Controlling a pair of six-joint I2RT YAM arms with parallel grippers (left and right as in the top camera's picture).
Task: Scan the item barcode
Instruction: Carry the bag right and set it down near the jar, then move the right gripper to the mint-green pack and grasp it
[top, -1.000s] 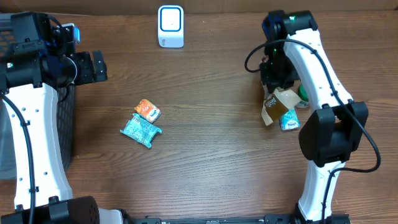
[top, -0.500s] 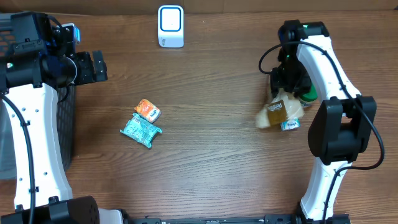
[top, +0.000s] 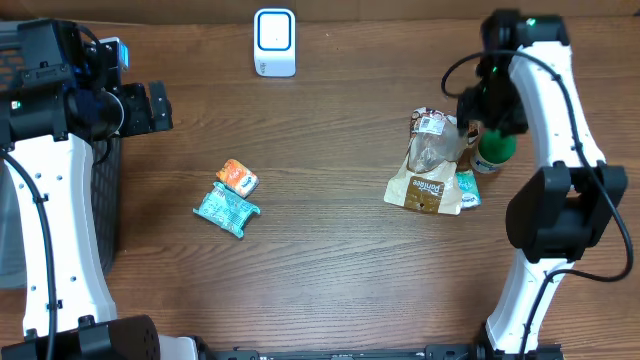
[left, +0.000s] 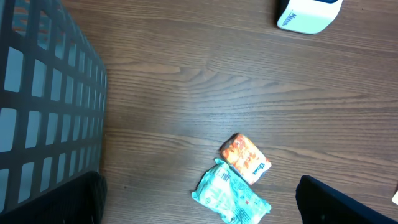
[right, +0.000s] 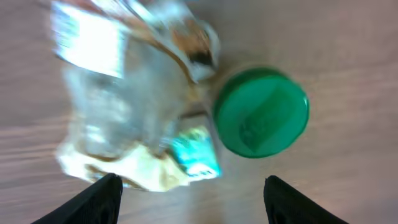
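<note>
The bag (top: 430, 165) lies flat on the table (top: 330, 260) in the right half of the overhead frame, its white label (top: 432, 123) at its upper end and facing up, well apart from the white scanner (top: 274, 42) at the top centre. A green cap (top: 494, 150) stands just right of the bag, and a small teal carton (top: 467, 190) pokes out at the bag's lower right edge. The right gripper (top: 482, 105) hangs above these, jaws spread wide and holding nothing; its wrist view is blurred but shows both fingers (right: 99, 198) clear of the bag. At far left the left gripper (top: 150, 108) is released too, empty, beside a black basket (top: 105, 200). An orange packet (top: 239, 177) and a teal pouch (top: 226, 209) lie touching, left of centre.
</note>
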